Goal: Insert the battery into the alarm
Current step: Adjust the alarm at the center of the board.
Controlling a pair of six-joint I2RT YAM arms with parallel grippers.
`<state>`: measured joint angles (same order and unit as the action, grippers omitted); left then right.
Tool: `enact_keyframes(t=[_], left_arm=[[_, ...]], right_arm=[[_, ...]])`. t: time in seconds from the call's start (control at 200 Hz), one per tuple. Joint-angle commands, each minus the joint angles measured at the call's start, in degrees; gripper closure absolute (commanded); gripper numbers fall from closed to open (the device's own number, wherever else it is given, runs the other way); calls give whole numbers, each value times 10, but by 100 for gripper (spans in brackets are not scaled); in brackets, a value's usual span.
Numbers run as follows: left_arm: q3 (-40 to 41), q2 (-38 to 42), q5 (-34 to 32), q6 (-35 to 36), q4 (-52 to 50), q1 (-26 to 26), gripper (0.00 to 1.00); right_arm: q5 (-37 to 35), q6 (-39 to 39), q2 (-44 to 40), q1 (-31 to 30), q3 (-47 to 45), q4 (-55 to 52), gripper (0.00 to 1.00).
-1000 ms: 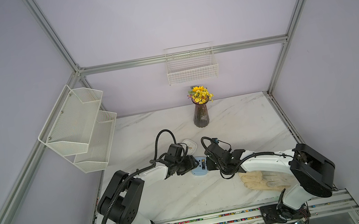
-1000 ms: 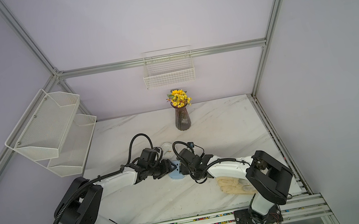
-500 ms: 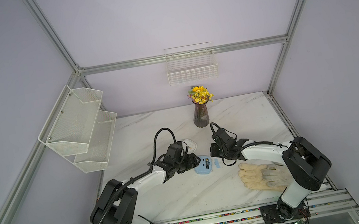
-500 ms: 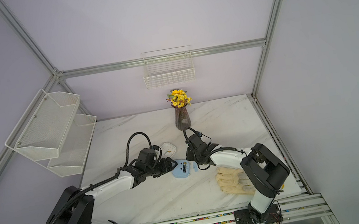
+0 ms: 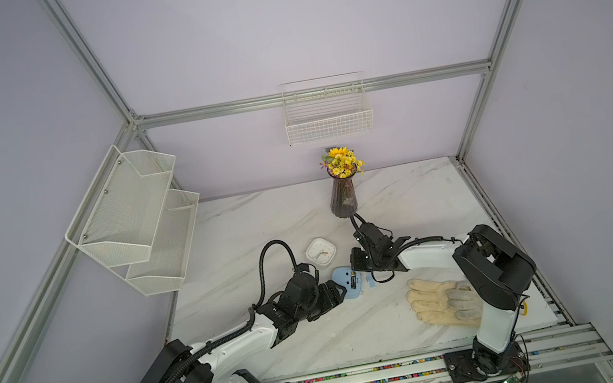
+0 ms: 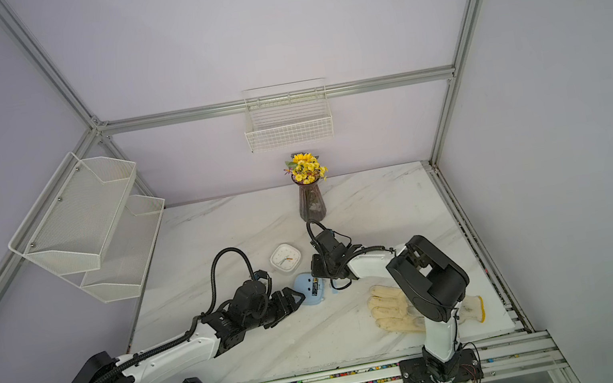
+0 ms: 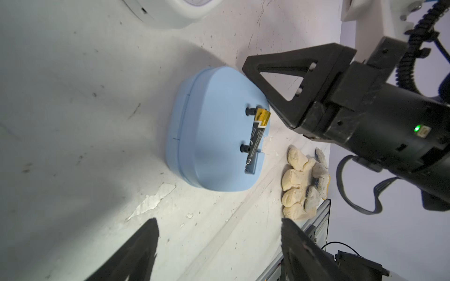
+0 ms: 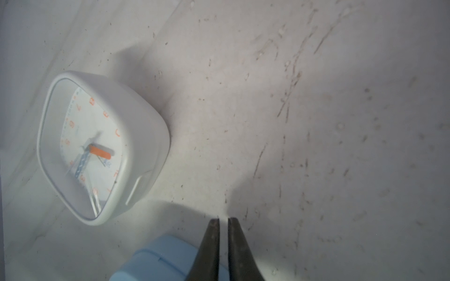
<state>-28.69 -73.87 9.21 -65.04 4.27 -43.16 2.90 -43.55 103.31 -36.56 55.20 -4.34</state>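
While the blue alarm [image 7: 214, 131] lies face down on the counter [image 5: 258, 217], the battery [image 7: 257, 136] sits lengthwise in the slot on its back. The battery's gold end is beside 1 of the 2 black knobs [image 7: 250, 111]; whether it is fully seated I cannot tell. My left end effector [image 7: 219, 222] is spread wide and empty, just short of the alarm. My right end effector [image 8: 223, 219] is pressed nearly together, pinching nothing, beside the alarm's other edge. A white clock [image 8: 102, 146] lies near the alarm, and a glove [image 5: 441, 300] lies farther off on the counter.
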Motion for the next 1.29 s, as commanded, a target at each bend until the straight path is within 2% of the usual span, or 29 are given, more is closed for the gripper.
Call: enact_keyframes(t=[0.0,0.31,0.5,0.68,0.875,1.085,1.29], left_arm=[[-12,-28,7,-29,71,-5,21],[-21,-64,-5,-30,83,-5,22],[-28,-62,-7,-14,48,19,27],[-16,-38,-2,5,28,45,27],[-14,2,-1,31,-4,70,27],[-21,47,-38,60,-64,90,26],[-23,29,-38,58,-59,106,28]], right_arm=[[13,4,-19,-8,-21,11,87],[3,-22,-57,-57,-66,11,87],[-18,-46,-61,-118,-76,3,87],[-30,-56,-71,-132,-87,1,87],[-58,-28,-98,-132,-56,-37,87],[-75,6,-118,-133,-7,-75,82],[-96,26,-93,-139,44,-112,79]])
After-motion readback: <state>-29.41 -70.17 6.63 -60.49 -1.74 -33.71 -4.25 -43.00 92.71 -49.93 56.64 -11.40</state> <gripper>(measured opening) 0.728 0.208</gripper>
